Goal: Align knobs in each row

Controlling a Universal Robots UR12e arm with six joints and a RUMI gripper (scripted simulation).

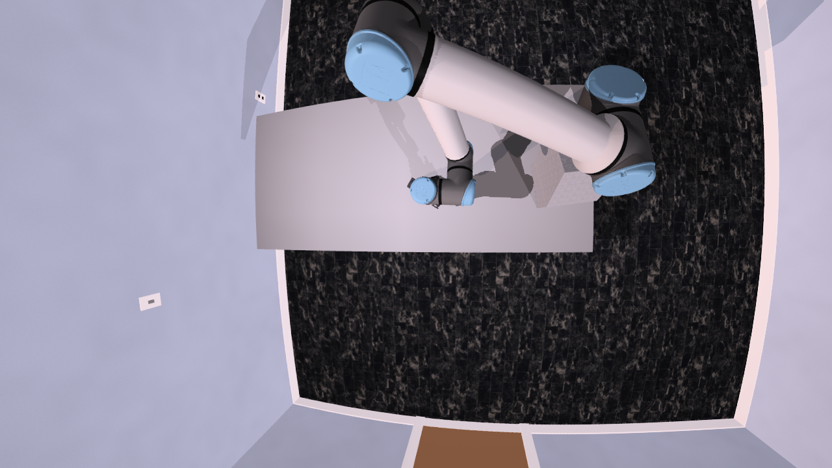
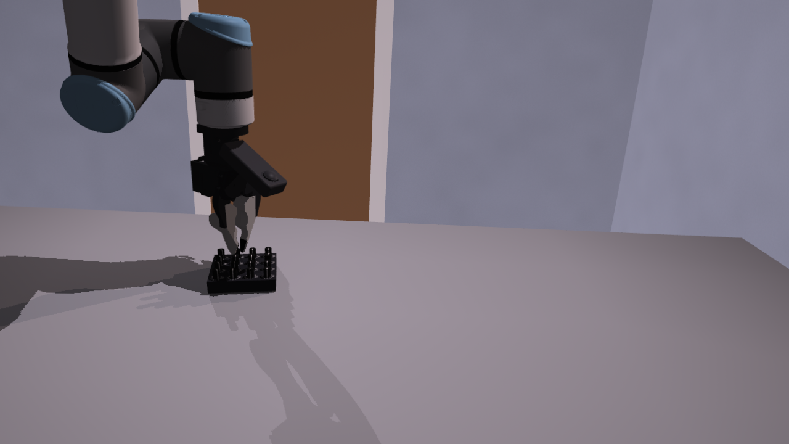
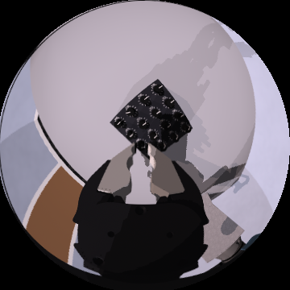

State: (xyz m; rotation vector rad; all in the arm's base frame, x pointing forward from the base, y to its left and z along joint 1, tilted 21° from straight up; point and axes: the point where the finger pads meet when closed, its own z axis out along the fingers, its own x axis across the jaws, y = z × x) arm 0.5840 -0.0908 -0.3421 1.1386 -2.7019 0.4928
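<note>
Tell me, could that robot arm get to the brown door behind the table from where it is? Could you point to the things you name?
Probably not right now: the arm's black two-jaw gripper (image 2: 241,249) (image 3: 141,143) is down at the black knob box (image 2: 241,285) (image 3: 151,114), and the grey table (image 1: 349,221) (image 2: 496,331) (image 3: 89,72) seems to lie between.

From where I stood, the arm (image 1: 511,99) (image 2: 102,27) had pale, smooth tubes, dark grey joints ringed in black and rounded light-blue caps. Its hand (image 2: 240,249) (image 3: 141,143) was black, with greyish, wavy-edged fingers (image 2: 249,212) tapering downward.
</note>
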